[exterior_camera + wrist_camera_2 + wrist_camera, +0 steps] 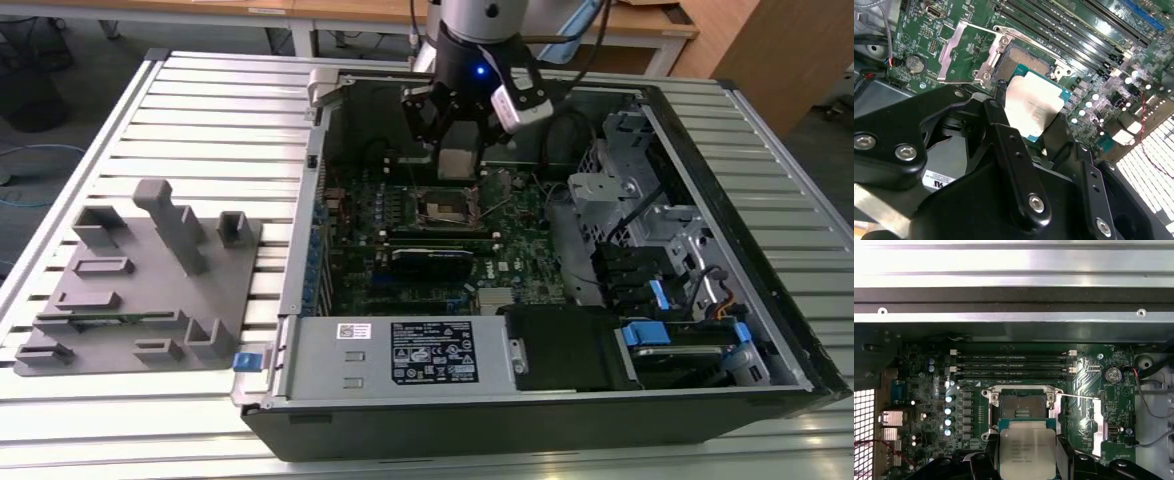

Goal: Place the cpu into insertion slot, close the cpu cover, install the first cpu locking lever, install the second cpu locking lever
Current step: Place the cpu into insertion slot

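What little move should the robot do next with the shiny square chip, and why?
Probably line the cpu up over the insertion slot and ease it down. The gripper grips the cpu, which is not yet in the slot, and the slot looks empty.

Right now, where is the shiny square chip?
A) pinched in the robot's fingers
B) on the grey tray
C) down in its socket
A: the chip is clamped between the black fingers, and the socket beyond it is empty.
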